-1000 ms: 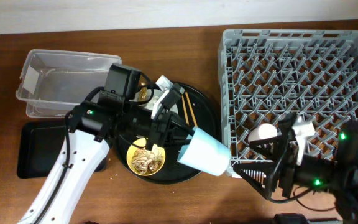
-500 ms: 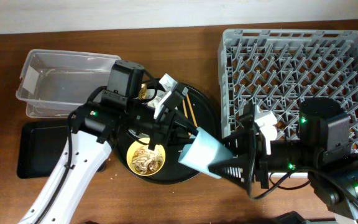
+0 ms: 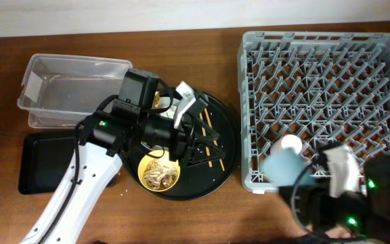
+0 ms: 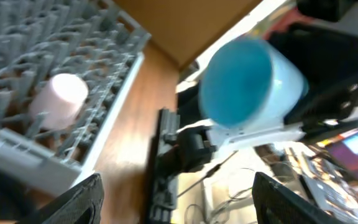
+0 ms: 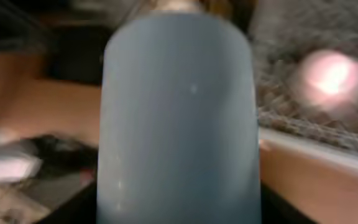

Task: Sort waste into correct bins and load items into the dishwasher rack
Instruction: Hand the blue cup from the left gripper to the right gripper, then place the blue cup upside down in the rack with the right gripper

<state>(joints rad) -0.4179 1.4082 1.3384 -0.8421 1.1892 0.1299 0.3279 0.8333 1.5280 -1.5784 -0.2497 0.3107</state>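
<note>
My right fingers (image 5: 84, 208) are clamped on the blue cup (image 5: 179, 112), one on each side. Honestly, though, my right wrist camera only catches them as dark smudges in the bottom corners. The cup fills the middle of that view and it's all blur. My left fingers (image 4: 79, 199) are spread wide with nothing between them, just two black tips at the bottom of that view.

The left wrist camera is the one that shows the cup properly: up off the table (image 3: 202, 54), mouth facing the lens. From overhead the same cup is only a pale smear over the near left corner of the rack (image 3: 317, 74). My right arm (image 3: 357, 203) is smeared there too and partly cut off by the near edge.

The pink cup (image 4: 61, 99) sits among the pegs by that corner, just beyond the blue one. It's clear enough from the left wrist but only a glowing blob from the right.

Only overhead shows the rest. My left gripper (image 3: 205, 144) hangs over the round black tray (image 3: 225, 135), left of the rack, hiding part of it. The yellow bowl (image 3: 141, 166) with brownish scraps (image 3: 158, 173) sits at the tray's near left. The chopsticks (image 3: 206, 122) lie on the tray, partly under my gripper. The clear tub (image 3: 46, 71) is far left, with the flat black tray (image 3: 39, 163) just near of it.
</note>
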